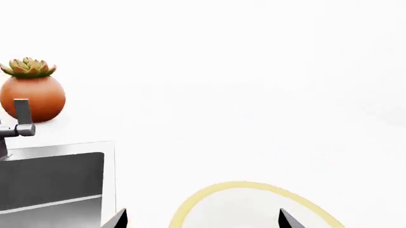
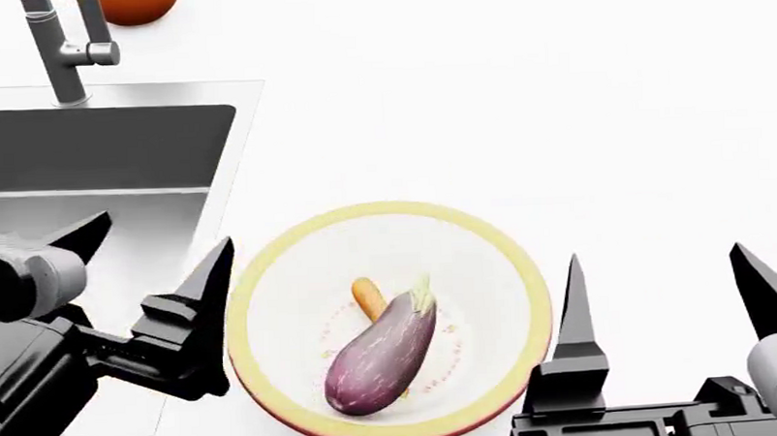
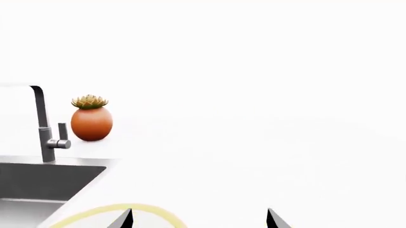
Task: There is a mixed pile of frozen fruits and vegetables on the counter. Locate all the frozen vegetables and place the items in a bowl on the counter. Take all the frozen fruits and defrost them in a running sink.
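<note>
Glossy purple eggplant (image 2: 383,352) lies in the wide shallow yellow-rimmed bowl (image 2: 521,281), long axis diagonal, pale green cap toward the far right. Slim orange carrot (image 2: 367,298) touches its cap end. Grey steel sink (image 2: 102,150) lies just left of the bowl; bare white counter (image 2: 553,106) beyond. Left gripper (image 2: 151,275) and right gripper (image 2: 657,296) spread wide, empty.

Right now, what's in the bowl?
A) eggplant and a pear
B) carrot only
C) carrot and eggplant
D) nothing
C: in the head view the carrot and the eggplant lie touching in the bowl; no fruit is with them.
</note>
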Robot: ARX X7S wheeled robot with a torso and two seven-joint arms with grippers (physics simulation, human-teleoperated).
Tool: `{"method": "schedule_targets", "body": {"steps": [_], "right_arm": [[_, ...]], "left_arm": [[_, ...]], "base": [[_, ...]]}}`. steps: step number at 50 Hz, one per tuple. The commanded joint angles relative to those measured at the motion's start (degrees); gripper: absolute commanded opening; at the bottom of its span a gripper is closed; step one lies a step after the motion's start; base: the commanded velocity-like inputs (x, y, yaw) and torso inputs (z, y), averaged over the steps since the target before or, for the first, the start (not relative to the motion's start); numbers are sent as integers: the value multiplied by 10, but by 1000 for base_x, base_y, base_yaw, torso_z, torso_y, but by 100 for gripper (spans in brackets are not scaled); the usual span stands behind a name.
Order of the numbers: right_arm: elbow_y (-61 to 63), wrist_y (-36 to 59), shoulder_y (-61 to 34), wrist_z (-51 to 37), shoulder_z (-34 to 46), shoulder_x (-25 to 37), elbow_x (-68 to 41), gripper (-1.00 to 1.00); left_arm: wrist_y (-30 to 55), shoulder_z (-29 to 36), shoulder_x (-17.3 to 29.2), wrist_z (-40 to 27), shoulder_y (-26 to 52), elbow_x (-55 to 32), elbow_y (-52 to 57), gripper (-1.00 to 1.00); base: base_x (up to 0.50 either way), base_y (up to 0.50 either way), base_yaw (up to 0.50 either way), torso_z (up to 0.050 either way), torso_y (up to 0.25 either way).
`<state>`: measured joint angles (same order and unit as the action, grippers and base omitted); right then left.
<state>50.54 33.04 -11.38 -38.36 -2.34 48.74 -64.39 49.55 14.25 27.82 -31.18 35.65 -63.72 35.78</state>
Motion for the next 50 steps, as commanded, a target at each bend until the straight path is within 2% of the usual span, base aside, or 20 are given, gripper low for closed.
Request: {"method": "schedule_targets", "body": {"steps": [1,3,5,6,10,15,50], "right_arm": [[3,8,-10,-1,15,2,15,100],[7,14,-14,-2,22,3,22,100],[9,19,-19,-2,29,5,28,100],[7,15,-18,3,28,3,33,100],[4,22,-28,3,45,-5,36,100],[12,15,-21,-4,26,5,29,100],[17,10,-23,-10,29,7,26,100]], "left_arm": [[-80,-92,69,-1,-130,29,71,100],[-94,-113,69,-4,-150,20,70,100],[-94,-101,86,16,-166,44,86,100],[-101,-121,81,0,-176,28,77,100],[-91,-131,95,-8,-159,9,76,100],[-87,-142,104,-19,-158,-12,91,100],[-84,-150,120,-38,-154,-53,121,100]], "base": [[0,0,0,0,0],[0,0,0,0,0],[0,0,0,0,0],[0,0,0,0,0],[0,0,0,0,0],[2,95,0,0,0],[6,500,0,0,0]]}}
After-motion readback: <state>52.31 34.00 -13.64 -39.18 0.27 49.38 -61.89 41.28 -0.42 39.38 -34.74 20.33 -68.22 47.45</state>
